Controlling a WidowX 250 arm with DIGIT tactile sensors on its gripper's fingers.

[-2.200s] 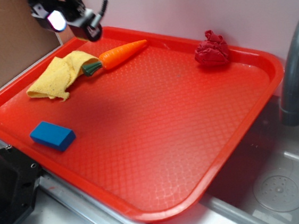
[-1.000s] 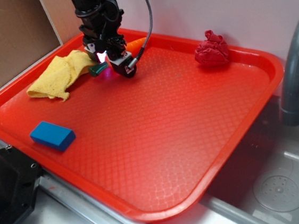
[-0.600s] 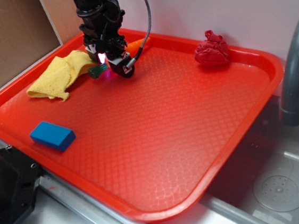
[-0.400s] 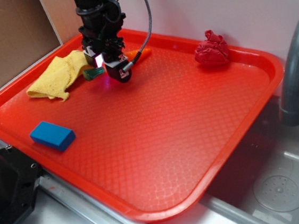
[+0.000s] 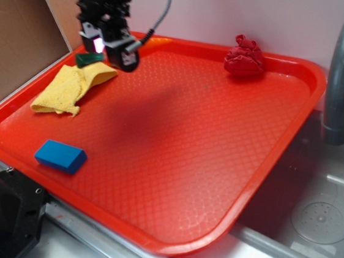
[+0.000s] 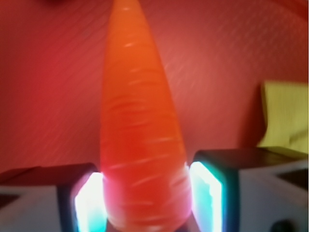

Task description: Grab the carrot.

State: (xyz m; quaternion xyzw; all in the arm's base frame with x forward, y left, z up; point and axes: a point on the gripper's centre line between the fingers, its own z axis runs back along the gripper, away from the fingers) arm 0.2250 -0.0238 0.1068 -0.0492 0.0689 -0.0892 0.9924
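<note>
The carrot (image 6: 140,125) is seen clamped between the two lit fingers (image 6: 207,193) of the gripper (image 5: 109,44), the jaws being closed against its thick end on both sides, with the tapered tip pointing away from the wrist camera. In the exterior view the gripper is held above the far left corner of the red tray (image 5: 282,123), clear of the tray floor; only the carrot's dark green stem end (image 5: 89,57) and a sliver of orange by the rim are visible there. The yellow cloth (image 5: 72,87) is seen lying just below the gripper, on the tray. A blue block (image 5: 60,156) is noted near the left front edge and a wrinkly dark red lump (image 5: 244,57) at the far rim. A grey faucet (image 5: 339,80) stands at the right. No legible writing, label or brand is found.
</note>
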